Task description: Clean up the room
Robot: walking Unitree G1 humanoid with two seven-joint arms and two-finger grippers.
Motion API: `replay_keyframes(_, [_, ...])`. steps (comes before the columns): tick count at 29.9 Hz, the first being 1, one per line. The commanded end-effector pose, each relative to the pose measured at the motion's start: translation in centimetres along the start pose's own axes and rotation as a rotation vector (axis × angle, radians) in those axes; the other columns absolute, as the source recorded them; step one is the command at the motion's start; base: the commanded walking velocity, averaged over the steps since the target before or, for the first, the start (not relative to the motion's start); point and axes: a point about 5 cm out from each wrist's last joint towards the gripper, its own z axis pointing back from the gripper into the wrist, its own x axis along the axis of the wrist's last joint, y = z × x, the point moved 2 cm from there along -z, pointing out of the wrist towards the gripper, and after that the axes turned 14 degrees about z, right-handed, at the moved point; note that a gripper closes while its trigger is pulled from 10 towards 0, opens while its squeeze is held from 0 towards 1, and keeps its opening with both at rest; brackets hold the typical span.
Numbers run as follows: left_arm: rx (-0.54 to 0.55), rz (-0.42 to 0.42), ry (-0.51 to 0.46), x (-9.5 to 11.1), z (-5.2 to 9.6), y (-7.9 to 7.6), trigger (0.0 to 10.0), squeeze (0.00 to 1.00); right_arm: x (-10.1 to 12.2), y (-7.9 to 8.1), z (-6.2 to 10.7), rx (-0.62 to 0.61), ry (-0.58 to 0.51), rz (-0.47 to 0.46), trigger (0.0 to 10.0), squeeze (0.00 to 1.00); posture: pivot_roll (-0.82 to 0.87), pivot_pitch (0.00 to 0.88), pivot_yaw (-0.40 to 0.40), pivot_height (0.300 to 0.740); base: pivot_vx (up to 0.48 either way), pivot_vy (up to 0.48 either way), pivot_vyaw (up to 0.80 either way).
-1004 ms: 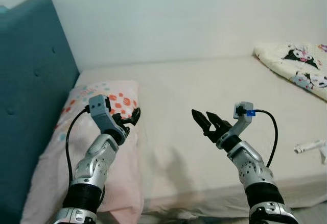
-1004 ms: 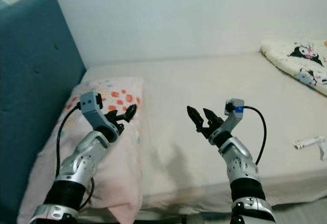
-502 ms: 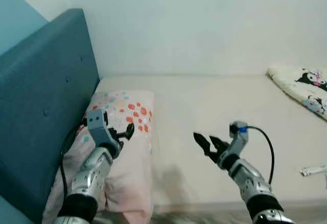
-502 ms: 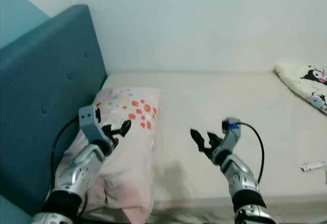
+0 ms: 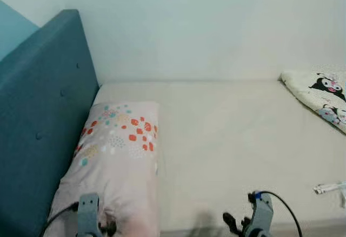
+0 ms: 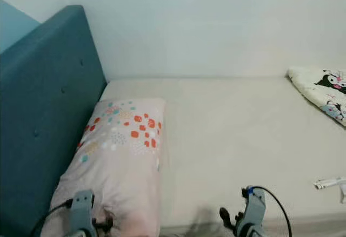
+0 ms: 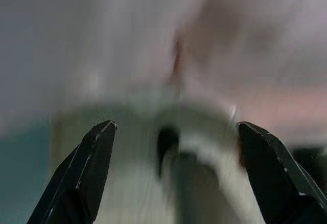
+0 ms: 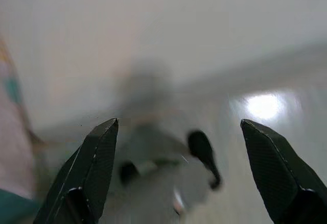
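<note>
Head views: we see pillow (image 5: 116, 161) on bed (image 5: 227, 134), just ahead of left tool (image 5: 100, 227); right tool (image 5: 238, 225) beside bare mattress. Wrist views: both tools spread wide, empty. Pillow prob. soft, light; we'd pinch a corner.

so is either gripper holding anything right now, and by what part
Nothing is held. Both the left gripper and the right gripper have their fingers spread apart with nothing between them.

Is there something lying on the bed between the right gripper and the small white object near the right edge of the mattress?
Nothing visible: bare beige mattress lies between the open right gripper and the small white object.
</note>
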Motion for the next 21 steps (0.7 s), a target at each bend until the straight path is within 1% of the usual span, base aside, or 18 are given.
replay_keyframes(1, [0.06, -0.003, 0.067, -2.0, 0.4, 1.5, 10.0, 0.0, -1.1, 0.4, 0.0, 0.001, 0.039, 0.034, 10.0, 0.0, -0.03, 0.0, -0.04, 0.74, 0.0, -0.24, 0.0])
replay_keyframes(2, [0.071, 0.006, 0.077, -2.5, 0.5, 1.8, 10.0, 0.0, -1.2, 0.5, 0.0, 0.003, 0.041, 0.038, 10.0, 0.0, -0.03, 0.0, -0.04, 0.74, 0.0, -0.24, 0.0])
replay_keyframes(5, [0.064, 0.009, 0.082, -2.9, 0.5, 1.6, 10.0, 0.0, -1.1, 0.7, 0.0, 0.013, 0.036, 0.042, 10.0, 0.0, -0.03, 0.0, -0.044, 0.74, 0.0, -0.394, 0.0])
replay_keyframes(8, [0.057, 0.005, 0.078, -2.9, 0.5, 1.4, 10.0, 0.0, -1.0, 0.9, -0.1, 0.014, 0.034, 0.048, 10.0, 0.0, -0.03, 0.0, -0.047, 0.74, 0.0, -0.472, 0.0])
replay_keyframes(10, [0.044, -0.024, 0.078, -2.7, 0.4, 1.1, 10.0, 0.0, -0.6, 1.2, -0.3, 0.022, 0.029, 0.082, 10.0, 0.0, -0.03, 0.0, -0.047, 0.74, 0.0, -0.48, 0.0])
replay_keyframes(13, [0.04, -0.033, 0.079, -2.7, 0.3, 1.0, 10.0, 0.0, -0.4, 1.3, -0.4, 0.023, 0.026, 0.088, 10.0, 0.0, -0.03, 0.0, -0.047, 0.74, 0.0, -0.48, 0.0])
replay_keyframes(15, [0.03, -0.055, 0.081, -2.6, 0.3, 0.8, 10.0, 0.0, 1.1, 1.4, -0.6, 0.015, -0.019, 0.083, 10.0, 0.0, -0.04, 0.0, -0.042, 0.74, 0.0, -0.48, 0.0])
replay_keyframes(16, [0.03, -0.055, 0.081, -2.6, 0.3, 0.8, 10.0, 0.0, 1.1, 1.4, -0.6, 0.015, -0.019, 0.083, 10.0, 0.0, -0.04, 0.0, -0.042, 0.74, 0.0, -0.48, 0.0])
replay_keyframes(20, [0.021, -0.077, 0.088, -2.6, 0.2, 0.3, 10.0, 0.0, 3.9, 1.6, -0.9, 0.008, -0.103, 0.092, 10.0, 0.0, -0.04, 0.0, -0.04, 0.74, 0.0, -0.48, 0.0])
replay_keyframes(21, [0.021, -0.077, 0.088, -2.6, 0.2, 0.3, 10.0, 0.0, 3.9, 1.6, -0.9, 0.008, -0.103, 0.092, 10.0, 0.0, -0.04, 0.0, -0.04, 0.74, 0.0, -0.48, 0.0])
